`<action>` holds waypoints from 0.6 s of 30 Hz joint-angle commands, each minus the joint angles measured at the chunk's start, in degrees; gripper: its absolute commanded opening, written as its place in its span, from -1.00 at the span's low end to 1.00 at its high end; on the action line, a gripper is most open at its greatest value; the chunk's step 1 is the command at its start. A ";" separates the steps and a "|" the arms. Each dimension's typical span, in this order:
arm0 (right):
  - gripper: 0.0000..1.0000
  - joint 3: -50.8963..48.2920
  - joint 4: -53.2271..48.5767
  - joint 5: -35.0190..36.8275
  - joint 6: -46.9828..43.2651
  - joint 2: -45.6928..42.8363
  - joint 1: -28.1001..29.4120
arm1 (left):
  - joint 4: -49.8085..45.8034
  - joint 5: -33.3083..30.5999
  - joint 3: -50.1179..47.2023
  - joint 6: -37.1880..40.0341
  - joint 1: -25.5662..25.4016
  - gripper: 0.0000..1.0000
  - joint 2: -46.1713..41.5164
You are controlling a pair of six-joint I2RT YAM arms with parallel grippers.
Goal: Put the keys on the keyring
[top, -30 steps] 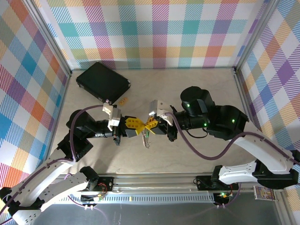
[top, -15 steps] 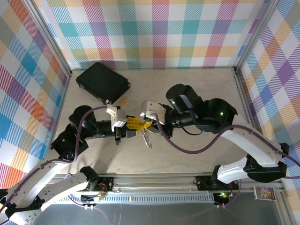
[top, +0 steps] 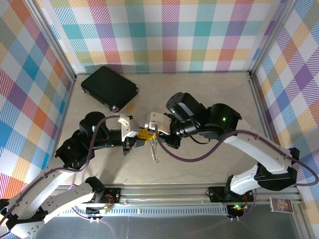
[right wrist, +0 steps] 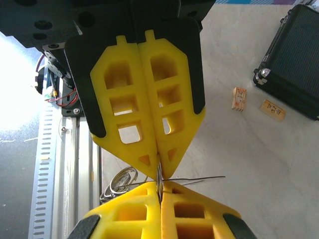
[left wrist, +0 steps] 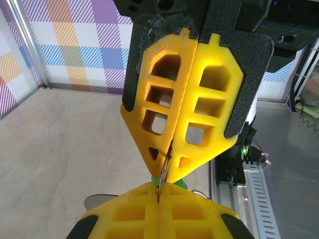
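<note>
Over the middle of the table, my left gripper [top: 141,135] and right gripper [top: 148,132] meet tip to tip, both shut. A thin metal keyring [right wrist: 159,174] is pinched between the two pairs of yellow fingers; in the left wrist view it [left wrist: 165,167] runs from the right gripper's fingers [left wrist: 209,109] into my left gripper [left wrist: 160,189]. In the right wrist view my right gripper [right wrist: 160,187] faces the left gripper's fingers [right wrist: 124,99]. A bunch of keys [top: 155,150] hangs below the tips, and metal loops [right wrist: 119,183] dangle to the left. A green piece [left wrist: 158,179] peeks out behind the ring.
A black case [top: 109,87] lies at the back left, with small orange tags [top: 131,107] near its corner and on the table [right wrist: 240,98]. An aluminium rail [top: 164,191] runs along the near edge. Plaid walls enclose the table.
Both grippers, still joined tip to tip, have moved down, and the right arm has swung left over the table. The hanging keys moved down with them.
</note>
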 commanded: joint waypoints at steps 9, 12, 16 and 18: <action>-0.59 -3.92 11.93 -4.48 6.30 -7.56 0.82 | 24.53 7.49 -3.84 -11.30 -0.28 -1.00 -2.77; -0.59 -4.02 13.68 -5.43 7.94 -8.68 0.81 | 30.21 9.72 -5.16 -14.80 -0.32 -1.00 -2.17; -0.61 -4.46 15.15 -6.03 8.85 -9.95 0.77 | 35.89 11.55 -6.69 -18.66 -0.35 -1.00 -1.55; -0.61 -4.46 14.97 -5.92 8.94 -9.93 0.73 | 37.68 11.65 -7.57 -19.65 -0.36 -1.00 -1.72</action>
